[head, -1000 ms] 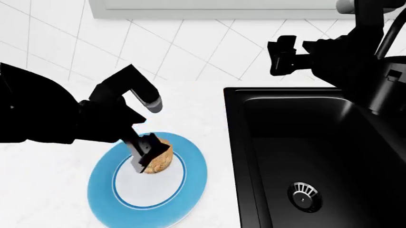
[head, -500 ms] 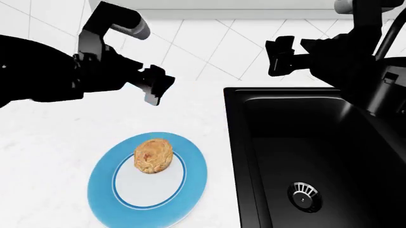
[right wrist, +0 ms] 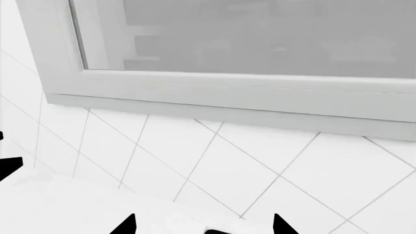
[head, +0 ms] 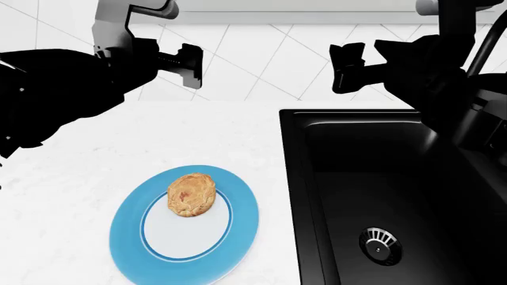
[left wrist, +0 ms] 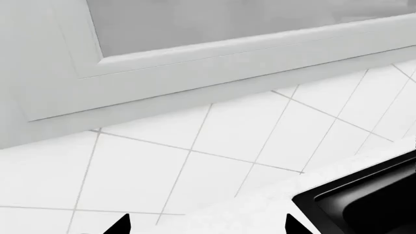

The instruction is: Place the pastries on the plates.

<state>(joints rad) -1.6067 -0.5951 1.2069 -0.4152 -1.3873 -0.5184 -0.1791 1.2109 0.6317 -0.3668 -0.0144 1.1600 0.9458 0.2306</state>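
With one pastry (head: 191,195) seated on the blue-rimmed plate (head: 237,237), both the left gripper (head: 189,65) and right gripper (head: 345,66) are held open and empty, and the unseen second pastry risks being missed.

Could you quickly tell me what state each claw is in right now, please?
Left claw: open, holding nothing, raised above the counter.
Right claw: open, holding nothing, near the tiled wall.

counter (head: 71,178): open | sink (head: 380,178): right edge (deep) | plate (head: 237,231): 1 pastry (head: 192,194)
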